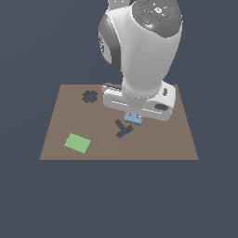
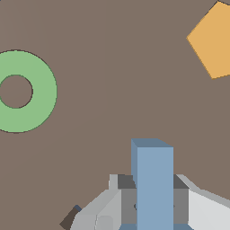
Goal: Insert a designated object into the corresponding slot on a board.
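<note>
Brown is most of what you see: the board [image 1: 153,144] lies flat under the arm, and your gripper [image 1: 133,115] hangs low over its middle. Between the fingers [image 2: 123,200] sits the light-blue T-shaped block [image 2: 152,184]; in the wrist view its stem sticks out past the fingertips with a grey pad pressed against each side, so you have it clamped. In the exterior view only a small part of the block [image 1: 133,119] shows beneath the hand.

The T-shaped slot [image 1: 123,128] lies just beside the block, a little toward the exterior view's left and nearer that camera. You cannot tell from these views whether the block touches the board. Nothing lies across the slot.

Around you: a dark cross-shaped cutout [image 1: 89,96] sits well apart toward the far left corner of the exterior view, and a green square tile [image 1: 77,142] rests near the front left corner. The wrist view also shows a green ring [image 2: 27,91] and an orange pentagon [image 2: 213,40] flat on the board, both hidden behind the arm in the exterior view.
</note>
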You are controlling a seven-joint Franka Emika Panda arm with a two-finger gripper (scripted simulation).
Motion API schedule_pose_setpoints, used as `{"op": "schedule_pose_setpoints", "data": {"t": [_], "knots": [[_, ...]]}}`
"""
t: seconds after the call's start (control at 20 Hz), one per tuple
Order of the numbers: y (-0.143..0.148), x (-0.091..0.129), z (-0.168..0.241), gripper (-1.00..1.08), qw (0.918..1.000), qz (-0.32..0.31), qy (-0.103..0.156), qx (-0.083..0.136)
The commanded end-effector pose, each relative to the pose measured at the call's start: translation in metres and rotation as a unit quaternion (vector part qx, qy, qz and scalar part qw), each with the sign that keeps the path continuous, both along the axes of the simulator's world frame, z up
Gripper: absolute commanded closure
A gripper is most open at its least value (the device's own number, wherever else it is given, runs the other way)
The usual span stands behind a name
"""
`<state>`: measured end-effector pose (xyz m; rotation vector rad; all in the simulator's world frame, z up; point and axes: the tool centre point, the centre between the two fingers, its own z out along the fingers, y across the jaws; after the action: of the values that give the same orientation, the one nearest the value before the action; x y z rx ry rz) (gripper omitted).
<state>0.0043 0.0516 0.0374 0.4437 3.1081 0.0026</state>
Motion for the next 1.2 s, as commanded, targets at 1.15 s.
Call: {"op": "schedule_pose_setpoints", "data": {"t": [1.15], "knots": [[-0.040,0.029,0.002,1.08,0.9294,0.369,0.000,-0.001]]}}
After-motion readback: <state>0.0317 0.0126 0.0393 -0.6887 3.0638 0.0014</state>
